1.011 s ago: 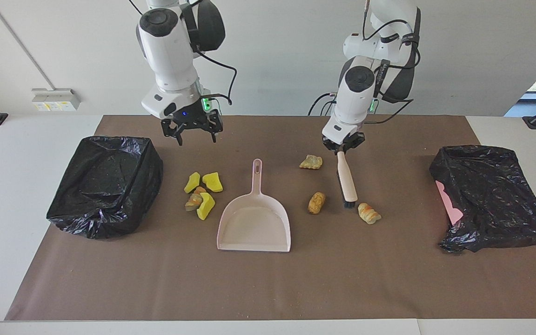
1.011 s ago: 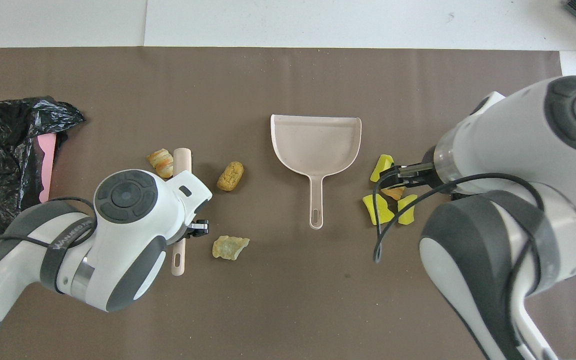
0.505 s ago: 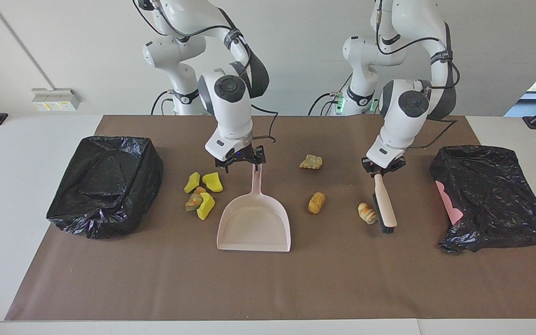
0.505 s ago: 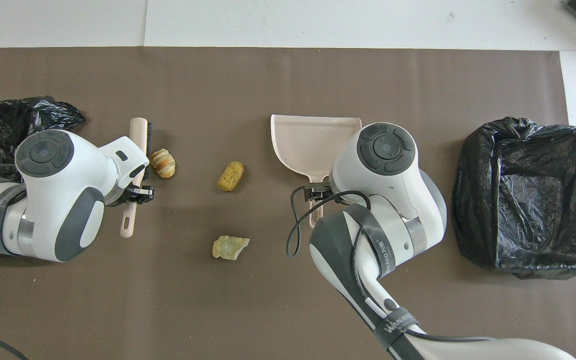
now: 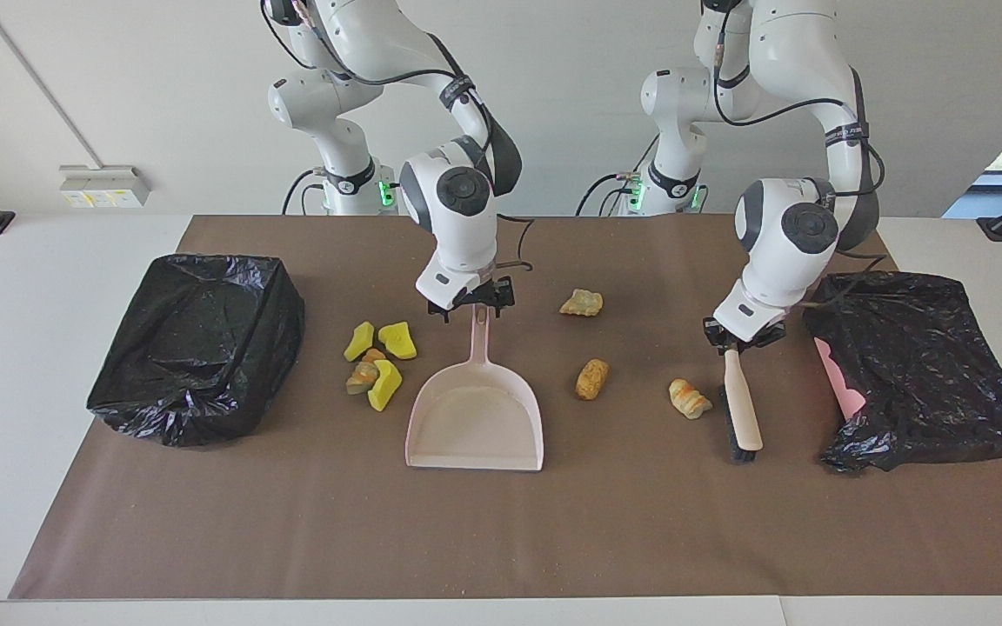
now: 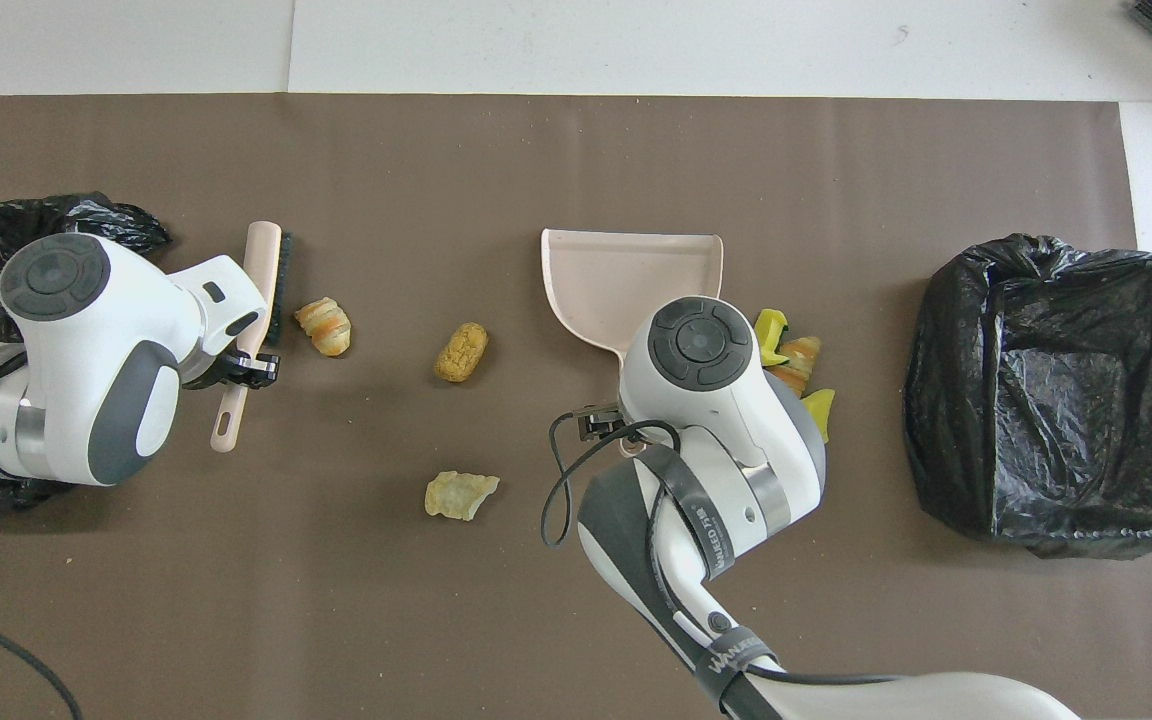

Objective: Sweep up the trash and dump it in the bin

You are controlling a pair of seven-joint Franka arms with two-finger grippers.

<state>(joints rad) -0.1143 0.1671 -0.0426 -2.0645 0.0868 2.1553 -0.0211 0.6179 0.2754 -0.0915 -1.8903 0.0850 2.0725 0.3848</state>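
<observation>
My left end effector [image 5: 734,342] is clamped on the brush [image 5: 742,409], bristles away from me, croissant scrap [image 5: 690,398] beside. My right end effector [image 5: 470,307] hovers spread above the dustpan [image 5: 477,416] handle.

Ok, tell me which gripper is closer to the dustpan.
The right. The right gripper sits at the top of the dustpan handle, open. The left gripper is toward the left arm's end of the table, holding the brush.

Setting was a robotics lab. Two white arms stood mounted at a white worktop [image 5: 57,261] covered by a brown mat [image 5: 501,539], against a bare white wall [image 5: 118,87]. Cabling ran loose along the arms.
</observation>
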